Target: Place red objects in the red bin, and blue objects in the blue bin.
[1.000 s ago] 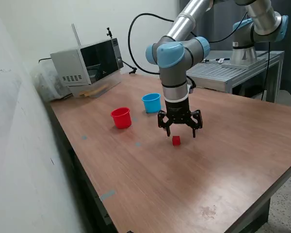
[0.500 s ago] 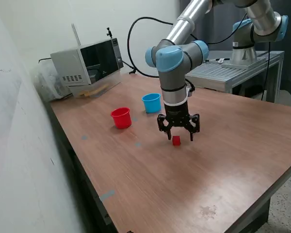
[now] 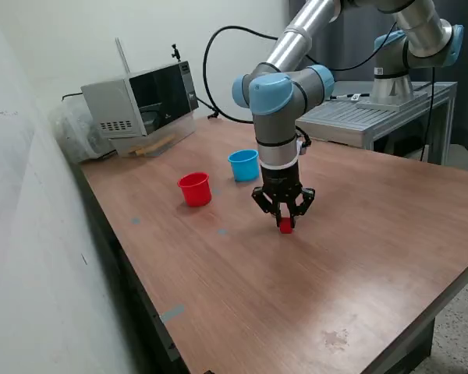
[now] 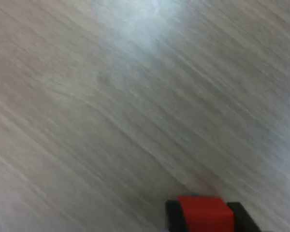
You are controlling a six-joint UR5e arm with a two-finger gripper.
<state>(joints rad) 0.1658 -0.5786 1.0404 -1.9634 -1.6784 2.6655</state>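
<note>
Exterior view: gripper low on the worktop, mid-surface, grasping the red cube between both fingers
Wrist view: cube pinched squarely for lifting
Red cup: toward the wall-side edge, upright, open for the drop

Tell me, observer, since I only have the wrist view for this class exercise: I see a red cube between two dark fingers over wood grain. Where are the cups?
Observer: Both stand upright on the table, to the exterior view's left of the gripper. Neither touches it.
Operator: Which one takes this cube?
Observer: The red cup. It sits apart from the blue cup, further to the exterior view's left.
Operator: Is the cube lifted?
Observer: It seems not. The arm points straight down, and the red cube appears to rest on the wood.
</note>
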